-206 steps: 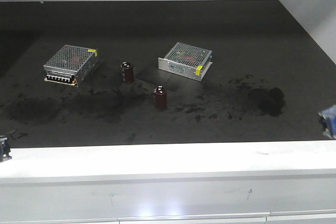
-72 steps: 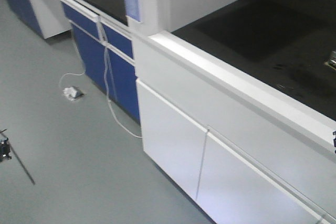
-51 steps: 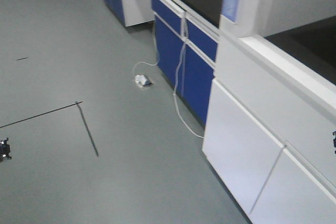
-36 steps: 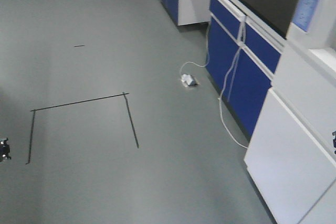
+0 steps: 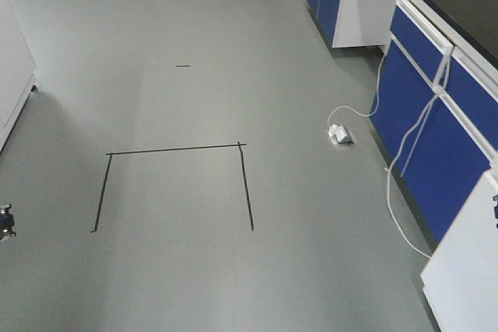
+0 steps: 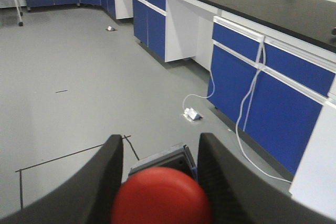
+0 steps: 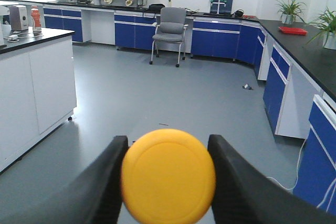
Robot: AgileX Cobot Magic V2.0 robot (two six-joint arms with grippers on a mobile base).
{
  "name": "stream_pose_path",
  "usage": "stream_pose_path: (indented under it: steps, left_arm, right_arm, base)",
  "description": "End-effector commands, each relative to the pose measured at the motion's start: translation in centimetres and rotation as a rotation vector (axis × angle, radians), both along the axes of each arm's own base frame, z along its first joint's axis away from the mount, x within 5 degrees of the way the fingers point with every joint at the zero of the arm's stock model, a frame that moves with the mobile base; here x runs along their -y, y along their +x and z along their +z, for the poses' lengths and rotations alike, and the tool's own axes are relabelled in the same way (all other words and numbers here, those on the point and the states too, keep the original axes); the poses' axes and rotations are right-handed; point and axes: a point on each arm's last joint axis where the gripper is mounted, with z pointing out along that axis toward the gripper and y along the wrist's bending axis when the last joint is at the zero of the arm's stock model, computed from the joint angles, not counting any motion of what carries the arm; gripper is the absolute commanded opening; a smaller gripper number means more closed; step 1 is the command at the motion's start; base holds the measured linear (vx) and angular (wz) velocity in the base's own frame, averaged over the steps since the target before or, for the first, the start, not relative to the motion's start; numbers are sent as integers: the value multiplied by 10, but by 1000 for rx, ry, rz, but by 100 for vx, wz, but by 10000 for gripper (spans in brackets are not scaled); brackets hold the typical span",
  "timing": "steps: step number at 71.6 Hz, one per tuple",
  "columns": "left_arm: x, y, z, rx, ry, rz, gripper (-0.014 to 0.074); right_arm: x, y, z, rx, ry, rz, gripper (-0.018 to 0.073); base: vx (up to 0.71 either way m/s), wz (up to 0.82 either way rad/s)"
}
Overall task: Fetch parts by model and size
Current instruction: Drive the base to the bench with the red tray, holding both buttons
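Note:
In the left wrist view, my left gripper (image 6: pixel 160 153) is shut on a part, a push-button switch with a red mushroom cap (image 6: pixel 161 196) and a dark blocky base (image 6: pixel 164 160) wedged between the two black fingers. My right gripper (image 7: pixel 167 145) is shut on the other part, whose round yellow cap (image 7: pixel 168 177) fills the gap between the fingers and hides its base. Both are carried above a grey floor. The front view shows only small dark slivers of the hands at its left edge (image 5: pixel 6 221) and right edge (image 5: pixel 495 211).
A black tape square (image 5: pixel 175 184) marks the floor ahead. Blue cabinets (image 5: pixel 436 106) line the right side, with a white cable (image 5: pixel 395 169) and a power strip (image 5: pixel 340 134) on the floor. A white cabinet (image 5: pixel 11 75) stands left. An office chair (image 7: pixel 168 32) stands far off.
The front view has swung left, away from the black counter with mesh boxes and capacitors, past the white cabinets, to the open floor with the tape square. Both hands stay at the frame edges.

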Motion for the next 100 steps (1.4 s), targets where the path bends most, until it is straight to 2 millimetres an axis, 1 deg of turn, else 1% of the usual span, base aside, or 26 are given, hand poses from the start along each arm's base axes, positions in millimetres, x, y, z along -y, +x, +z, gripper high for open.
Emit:
stream_pose_path:
  steps: [1, 38, 73, 100]
  left_arm:
    - [1, 1, 16, 94, -39, -9, -7]
    - [1, 1, 16, 94, -39, -9, -7]
    - [1, 1, 16, 94, -39, -9, -7]
    - [1, 1, 16, 94, -39, -9, -7]
  right_arm:
    - [0, -1, 16, 102, 18, 1, -10]
    - [0, -1, 16, 102, 18, 1, -10]
    - [0, -1, 16, 102, 18, 1, -10]
    - [0, -1, 16, 102, 18, 1, -10]
  base:
    - [20, 17]
    - [36, 5]
    - [54, -3]
    - [61, 10]
